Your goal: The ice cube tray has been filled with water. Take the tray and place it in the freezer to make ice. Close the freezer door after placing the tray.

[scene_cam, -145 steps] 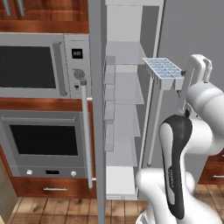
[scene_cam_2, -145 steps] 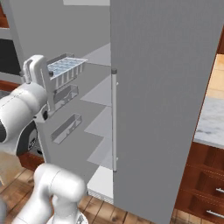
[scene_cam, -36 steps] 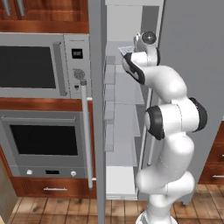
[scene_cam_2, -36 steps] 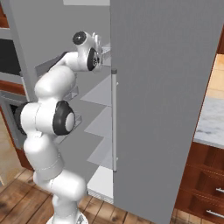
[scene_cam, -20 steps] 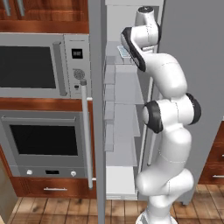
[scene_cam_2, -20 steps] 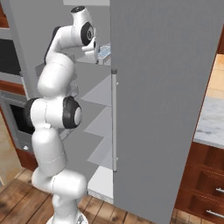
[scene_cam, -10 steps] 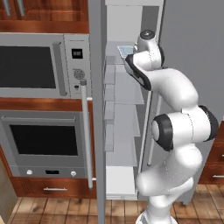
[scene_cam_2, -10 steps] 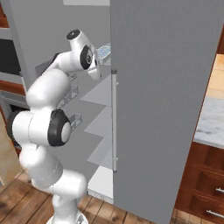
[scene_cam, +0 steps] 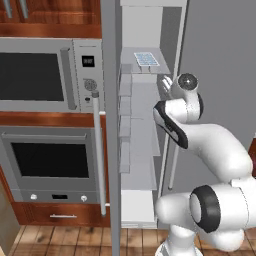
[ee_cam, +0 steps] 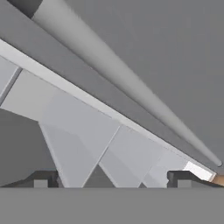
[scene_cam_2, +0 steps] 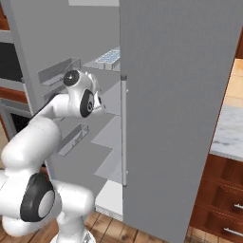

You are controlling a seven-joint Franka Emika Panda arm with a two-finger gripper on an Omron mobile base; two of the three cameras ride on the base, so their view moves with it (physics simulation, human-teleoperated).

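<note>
The ice cube tray (scene_cam: 146,59) now lies flat on the top shelf (scene_cam: 134,73) of the freezer (scene_cam: 141,150), roughly in the middle of that shelf, its cells of water (scene_cam_2: 108,57) showing pale blue; a second ago the hand was still up at that shelf beside it, and it has since dropped and pulled back towards me. My gripper (ee_cam: 112,180) is released, the fingertips (ee_cam: 41,180) standing wide apart with nothing between them; in the hand view I look past them at the slanting white shelves and the long bar handle (ee_cam: 127,89) of the wider right-hand door (scene_cam_2: 180,109). In the left base view the hand hangs below the tray's shelf, near the right edge of the opening and well apart from the tray.

I judge the placing step finished; the tray sits level and I see no water spilled, though the cells are small in these views. What is left is the freezer door (scene_cam: 111,125), which stands swung open on the left, edge-on to me, its vertical handle (scene_cam: 97,150) facing the oven side; I will have to get the arm clear of the compartment before pushing it shut.

As for writing: the microwave (scene_cam: 42,75) has a small dark display, but nothing on it is legible; I see no brand or label anywhere.
</note>
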